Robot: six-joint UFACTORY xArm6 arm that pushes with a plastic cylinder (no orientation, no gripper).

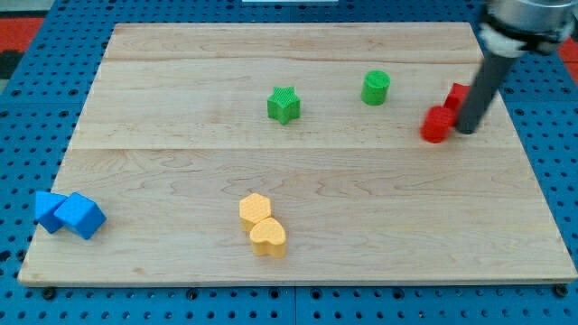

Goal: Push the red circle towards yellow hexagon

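Observation:
The red circle [437,124] lies on the wooden board near the view's right, just left of my tip [467,131]. The dark rod comes down from the view's top right and touches or nearly touches the circle's right side. A second red block [456,94] sits just above the circle, partly hidden behind the rod; I cannot make out its shape. The yellow hexagon [255,210] lies far to the lower left, near the board's bottom middle, touching a yellow heart [268,238] just below it.
A green star [284,105] and a green cylinder [376,88] lie in the upper middle. Two blue blocks [69,214] sit together at the view's lower left, near the board's edge. A blue pegboard [551,171] surrounds the board.

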